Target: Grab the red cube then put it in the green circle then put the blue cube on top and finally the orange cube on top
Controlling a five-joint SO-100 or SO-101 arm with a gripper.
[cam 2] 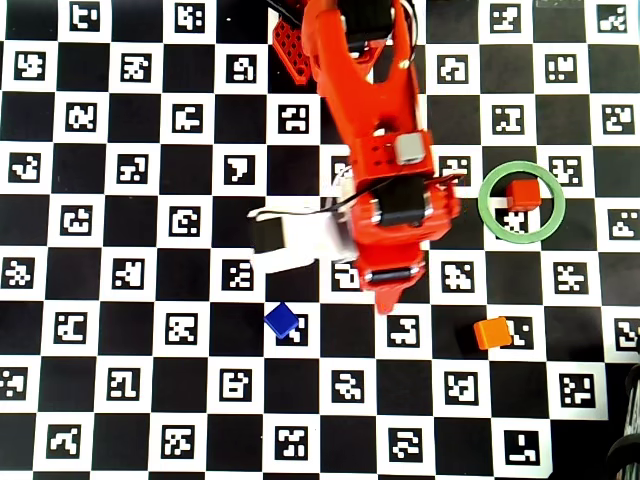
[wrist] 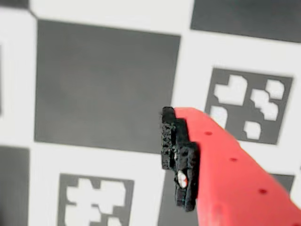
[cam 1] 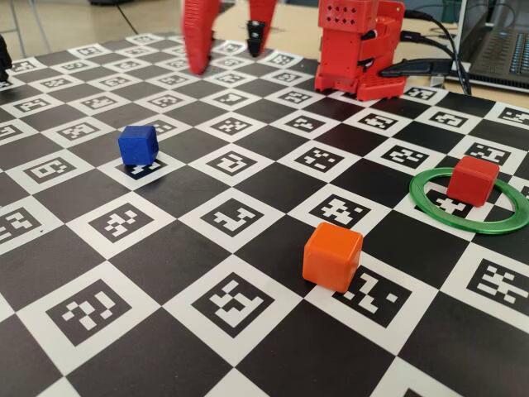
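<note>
The red cube (cam 1: 473,180) sits inside the green circle (cam 1: 430,213) at the right; in the overhead view the cube (cam 2: 523,193) lies within the ring (cam 2: 486,200). The blue cube (cam 1: 138,145) stands alone at the left, also in the overhead view (cam 2: 282,320). The orange cube (cam 1: 332,256) sits front centre, but at the right, below the green circle, in the overhead view (cam 2: 492,332). My gripper (cam 1: 231,37) hangs high at the back, open and empty, behind and to the right of the blue cube. The wrist view shows only one red finger with a black pad (wrist: 178,155) above the board.
A checkerboard mat of marker tiles (cam 1: 231,219) covers the table. The red arm base (cam 1: 359,45) stands at the back, with cables and a laptop (cam 1: 500,41) to its right. In the overhead view the arm (cam 2: 385,160) spans the board's centre.
</note>
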